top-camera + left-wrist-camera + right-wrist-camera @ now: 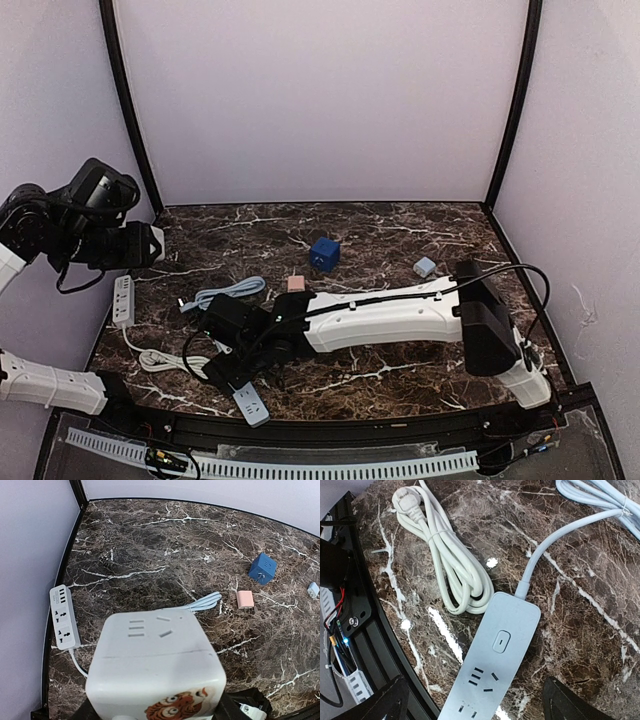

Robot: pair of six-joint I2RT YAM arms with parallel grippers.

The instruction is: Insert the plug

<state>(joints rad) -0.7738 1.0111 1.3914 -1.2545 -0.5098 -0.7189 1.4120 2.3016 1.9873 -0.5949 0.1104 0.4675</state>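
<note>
though half cropped, pwr strip (495, 670)

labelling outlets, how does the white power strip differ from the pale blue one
The white power strip has a white cord, the pale blue power strip a pale blue one. The white one has a row of small ports at one end; the blue one has a button. The white lies along the table's left edge, the blue under the open right gripper. Both lie flat, sockets up, visible sockets empty.
</note>
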